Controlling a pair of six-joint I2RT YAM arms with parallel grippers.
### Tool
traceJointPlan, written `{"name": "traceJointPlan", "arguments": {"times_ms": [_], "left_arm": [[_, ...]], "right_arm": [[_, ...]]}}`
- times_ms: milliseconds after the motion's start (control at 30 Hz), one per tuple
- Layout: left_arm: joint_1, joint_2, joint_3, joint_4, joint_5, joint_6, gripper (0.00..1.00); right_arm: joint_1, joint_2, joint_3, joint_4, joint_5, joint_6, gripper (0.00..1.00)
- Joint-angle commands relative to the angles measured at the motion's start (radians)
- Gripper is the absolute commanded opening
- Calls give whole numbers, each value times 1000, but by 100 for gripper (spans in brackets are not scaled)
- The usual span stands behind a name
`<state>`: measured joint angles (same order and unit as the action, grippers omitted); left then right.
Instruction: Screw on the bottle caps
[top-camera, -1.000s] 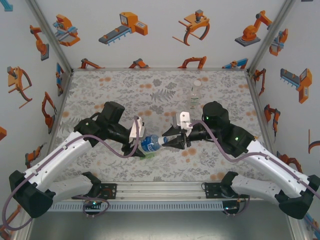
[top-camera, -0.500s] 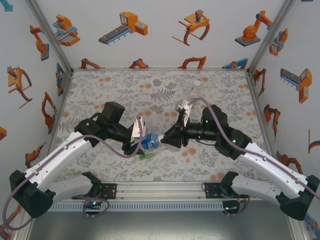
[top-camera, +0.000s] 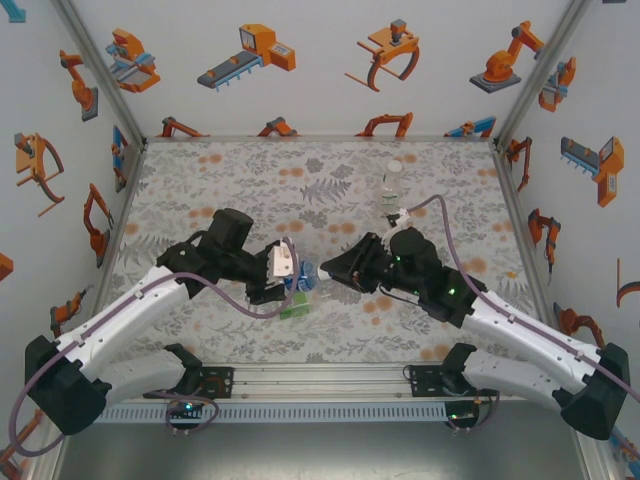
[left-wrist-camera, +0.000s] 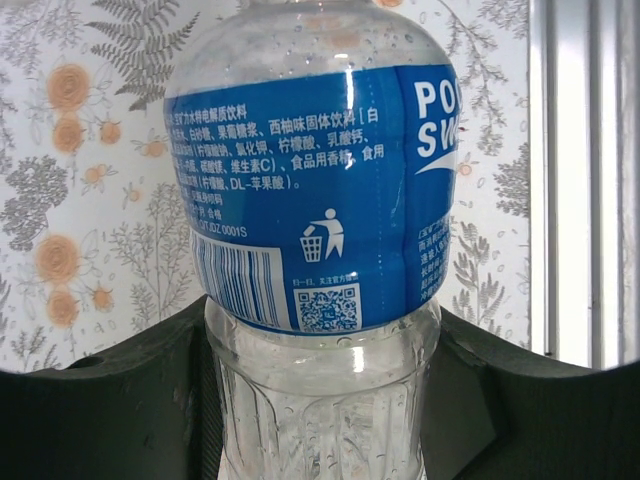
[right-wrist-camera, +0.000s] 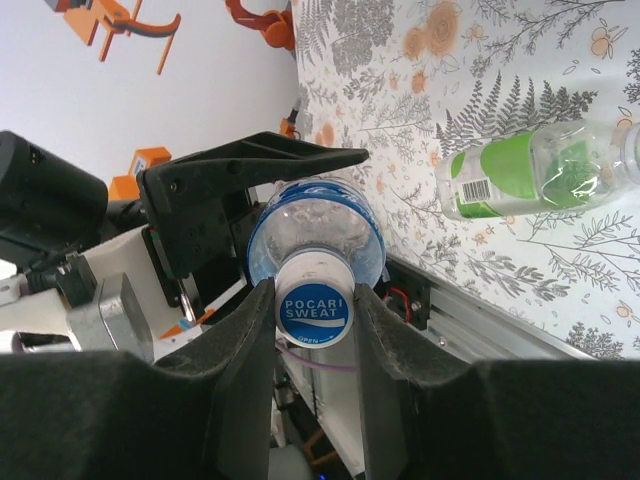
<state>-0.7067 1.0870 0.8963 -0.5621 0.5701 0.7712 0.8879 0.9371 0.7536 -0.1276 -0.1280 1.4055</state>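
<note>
Cap (right-wrist-camera: 313, 312) sits on the blue bottle (left-wrist-camera: 320, 200), mid-frame over the floral counter (top-camera: 250, 170) between robot-stickered walls (top-camera: 300, 90). My right claw (right-wrist-camera: 314, 296) pinches it, and my left claw (left-wrist-camera: 320, 400) grips the blue bottle. Green bottle (right-wrist-camera: 520, 175) runs off the right edge.

I see the floral-patterned table (top-camera: 230, 170) carrying a green-labelled bottle (right-wrist-camera: 500, 175), which lies on its side near the front rail. A taller clear bottle (top-camera: 388, 195) stands upright farther back.
</note>
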Motion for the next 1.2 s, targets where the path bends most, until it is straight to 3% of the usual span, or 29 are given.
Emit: {"name": "traceJointPlan", "arguments": {"times_ms": [0, 67, 200, 300, 333, 367, 733, 1000, 1167], "left_arm": [[-3, -19, -5, 129, -34, -33, 0], [-3, -21, -4, 132, -37, -43, 8], [-3, -32, -11, 150, -73, -69, 42], [-1, -46, -17, 163, -107, -93, 59], [0, -53, -18, 163, -116, -99, 69], [0, -59, -17, 164, -124, -103, 99], [4, -150, -17, 145, -223, -185, 97], [99, -202, -11, 159, -451, -524, 97], [184, -210, -33, 172, -513, -680, 97]], "right_arm": [[19, 26, 27, -34, -21, 66, 0], [18, 33, 30, -33, -17, 52, 0], [18, 50, 53, -63, -1, 0, 0], [16, 73, 105, -146, 22, -78, 0], [13, 84, 129, -187, 33, -112, 0], [10, 94, 149, -219, 42, -133, 0], [-86, 344, 475, -553, 160, -594, 0], [-214, 604, 747, -664, 186, -867, 0], [-283, 772, 931, -721, 197, -981, 0]]}}
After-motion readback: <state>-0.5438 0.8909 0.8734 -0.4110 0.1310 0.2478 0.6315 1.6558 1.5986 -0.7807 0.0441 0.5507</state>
